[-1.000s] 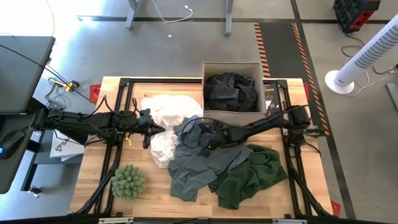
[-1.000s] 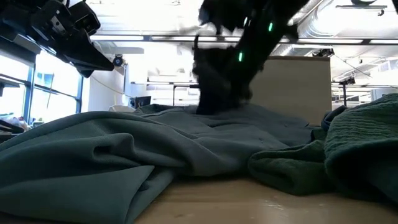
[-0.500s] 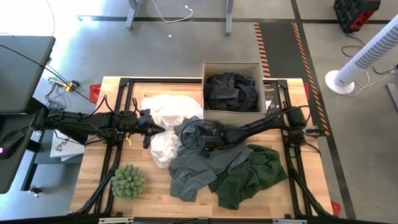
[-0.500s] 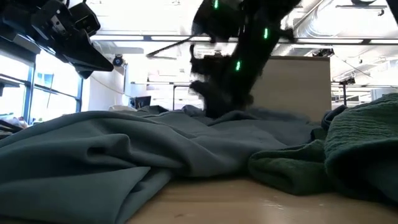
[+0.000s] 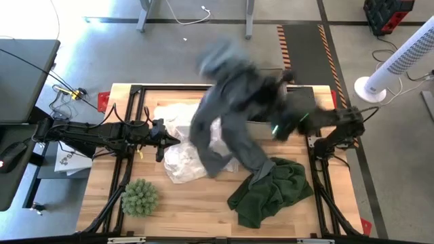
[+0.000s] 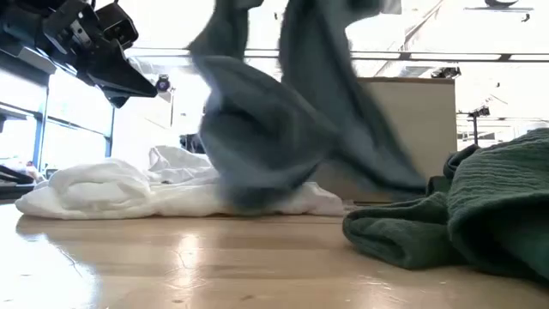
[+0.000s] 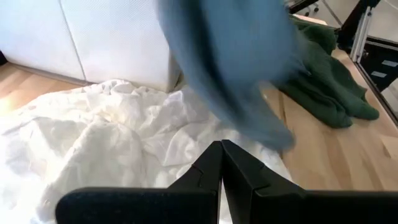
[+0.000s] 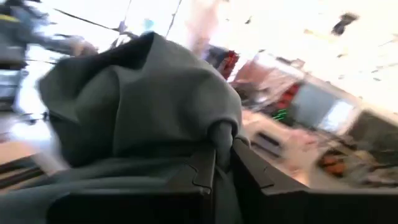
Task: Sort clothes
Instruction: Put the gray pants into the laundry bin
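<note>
- Left gripper [image 5: 161, 141] hovers near the left edge of the counter, above the white garment's left side; fingers pressed together, nothing between them (left wrist view). Same spot as 1 s ago, so this arm is waiting.
- Change: 1 s ago the grey garment [image 5: 227, 112] lay spread over the middle of the counter with the right gripper low on it. Now it is off the wood and hanging in the air, its top above the far edge and its tail trailing over the white garment.
- Right gripper [image 8: 222, 163] is clamped on a fold of the grey cloth (right wrist view); in the high view it is a dark blur at the cloth, above the far right part of the counter.
- The lift uncovers the white garment [image 5: 182, 139], now plain at left-centre; in the low view it lies flat behind the swinging grey cloth.
- Meaning, as I judge it: grey piece is picked and mid-carry, probably toward the cardboard box [image 5: 304, 100] at the far edge, right of centre. Box contents are hidden now.
- Dark green garment [image 5: 266, 190] is unmoved near the front right corner.
- Count now: 1 grey, 1 white, 1 dark green garment in sight; 1 box; 1 spiky green ball [image 5: 140, 196] at the front left corner; 2 arms.
- Left to sort on the counter: 2 garments, white and dark green.
</note>
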`<act>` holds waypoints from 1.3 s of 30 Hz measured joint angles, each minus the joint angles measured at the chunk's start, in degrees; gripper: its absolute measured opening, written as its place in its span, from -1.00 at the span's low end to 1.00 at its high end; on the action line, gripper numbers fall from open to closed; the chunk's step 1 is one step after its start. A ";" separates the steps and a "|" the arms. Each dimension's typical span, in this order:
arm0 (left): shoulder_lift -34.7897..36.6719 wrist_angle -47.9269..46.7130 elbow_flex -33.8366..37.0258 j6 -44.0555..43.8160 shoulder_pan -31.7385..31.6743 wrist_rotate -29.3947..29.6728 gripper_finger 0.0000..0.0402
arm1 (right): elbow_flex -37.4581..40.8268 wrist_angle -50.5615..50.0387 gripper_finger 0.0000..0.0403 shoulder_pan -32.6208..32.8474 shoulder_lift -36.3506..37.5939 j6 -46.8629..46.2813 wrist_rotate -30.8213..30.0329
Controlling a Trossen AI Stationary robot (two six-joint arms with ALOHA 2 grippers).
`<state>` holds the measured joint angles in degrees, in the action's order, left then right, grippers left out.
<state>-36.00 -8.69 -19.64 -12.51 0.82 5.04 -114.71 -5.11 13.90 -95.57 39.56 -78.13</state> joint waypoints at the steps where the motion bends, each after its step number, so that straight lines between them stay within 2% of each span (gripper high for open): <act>1: 0.01 0.08 0.00 0.30 0.00 0.02 -0.96 | -2.69 2.46 -0.92 -1.22 0.00 5.43 0.91; 3: 0.02 0.29 0.00 0.64 0.00 0.03 -0.96 | -7.18 4.46 -0.92 -4.27 -0.19 12.50 3.91; 5: 0.02 0.98 0.00 0.66 0.00 0.04 -0.96 | -11.09 4.11 -0.92 -7.98 -0.44 15.65 5.21; 7: 0.02 1.14 0.00 0.68 0.00 0.03 -0.96 | -13.14 2.25 -0.92 -12.24 -0.23 15.29 5.31; 9: 0.00 0.98 0.00 0.68 0.00 0.03 -0.96 | -13.68 -3.40 -0.92 -16.13 0.03 10.02 4.82; 11: 0.00 0.89 0.00 0.68 0.00 0.03 -0.96 | -13.48 -15.81 -0.92 -19.26 0.01 -0.84 5.68; 12: 0.00 0.86 0.00 0.68 0.00 0.00 -0.96 | -13.01 -23.94 -0.92 -20.40 -0.04 -8.54 8.39; 14: 0.00 0.87 0.00 0.68 0.00 -0.49 -0.96 | -10.75 -40.27 -0.92 -22.70 -0.24 -26.86 18.30; 16: 0.00 0.85 0.00 0.68 0.00 -1.06 -0.96 | -5.95 -52.42 -0.92 -25.20 -0.35 -44.37 29.42; 19: 0.01 0.85 0.00 0.70 0.00 -1.63 -0.96 | 6.53 -62.99 -0.92 -28.24 -0.33 -59.48 37.04; 22: 0.00 0.87 0.00 0.70 0.00 -1.53 -0.96 | 22.89 -61.33 -0.92 -30.05 -0.33 -67.05 42.65; 26: 0.00 0.96 0.00 0.76 0.00 -1.51 -0.96 | 43.16 -41.20 -0.92 -32.99 -0.21 -67.27 55.58; 29: 0.00 1.65 0.00 1.72 0.00 -1.48 -0.96 | 51.81 -29.54 -0.82 -35.24 -0.08 -68.71 60.07; 31: 0.02 2.11 0.00 2.55 0.00 -1.47 -0.96 | 52.90 -28.71 -0.71 -36.72 0.12 -70.19 61.42; 33: 0.00 2.57 0.00 2.61 0.00 -1.44 -0.96 | 50.94 -31.97 -0.59 -38.12 0.34 -69.47 62.78; 36: 0.02 2.67 0.00 2.65 0.00 -1.12 -0.96 | 43.76 -40.07 -0.41 -39.53 0.64 -66.71 63.71; 39: 0.02 2.62 0.00 2.48 -0.02 -1.06 -0.96 | 32.83 -48.19 -0.28 -39.74 1.44 -66.25 62.89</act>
<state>-35.99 -6.07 -19.64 -10.04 0.80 3.98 -81.89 -53.30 -25.85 -94.13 -26.70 -15.24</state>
